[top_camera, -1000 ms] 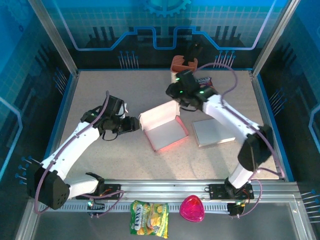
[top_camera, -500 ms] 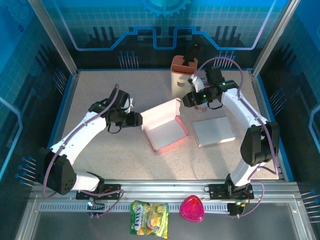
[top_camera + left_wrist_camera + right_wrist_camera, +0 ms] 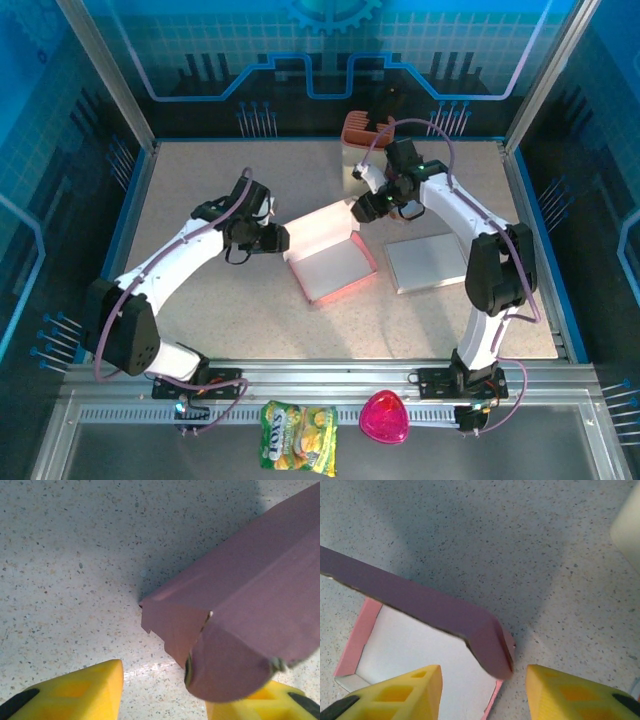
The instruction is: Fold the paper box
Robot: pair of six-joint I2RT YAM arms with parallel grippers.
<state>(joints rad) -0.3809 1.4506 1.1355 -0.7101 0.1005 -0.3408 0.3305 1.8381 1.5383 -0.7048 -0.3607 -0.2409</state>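
Left gripper (image 3: 277,240) at far-left corner of paper box (image 3: 332,268), right gripper (image 3: 362,209) at its far-right corner, both jaws open, straddling the corners, unclamped.

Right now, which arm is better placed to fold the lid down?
Right, likely. The right gripper has a corner of the lid centred between its open jaws; at the left gripper, the lid's other end sits off-centre, hiding one jaw.
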